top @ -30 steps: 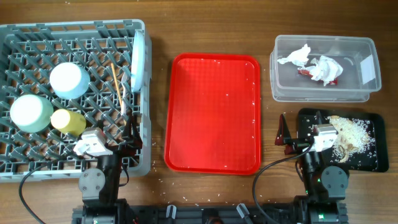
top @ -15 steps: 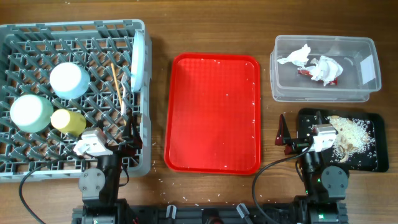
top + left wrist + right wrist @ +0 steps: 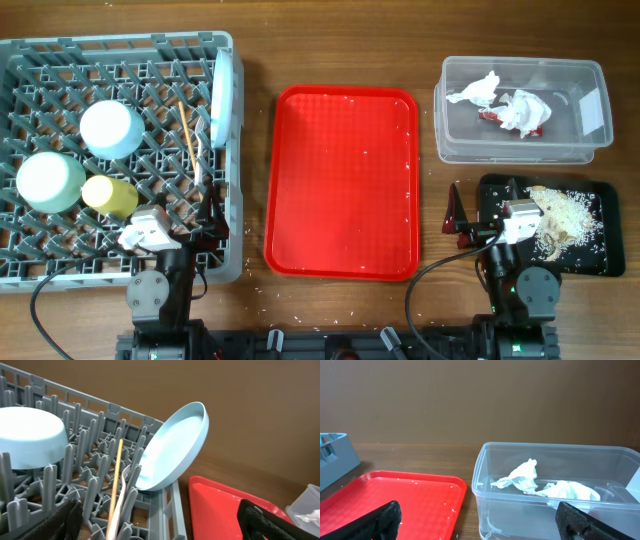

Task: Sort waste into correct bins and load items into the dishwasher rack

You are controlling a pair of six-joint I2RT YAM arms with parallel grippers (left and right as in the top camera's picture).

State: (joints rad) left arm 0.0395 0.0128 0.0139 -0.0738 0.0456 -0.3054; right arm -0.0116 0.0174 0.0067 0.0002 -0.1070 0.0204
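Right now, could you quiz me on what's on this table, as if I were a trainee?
1. True or false: the red tray holds no dishes.
2. What holds the tissue paper? A) black tray B) clear tub C) red tray
3. Fill in: the plate stands on edge in the grey ____.
Key: 1 true; 2 B; 3 rack.

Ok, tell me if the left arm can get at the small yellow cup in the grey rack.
Probably yes. The small yellow cup lies uncovered in the large grey plastic rack, near the left end effector, which is open and empty.
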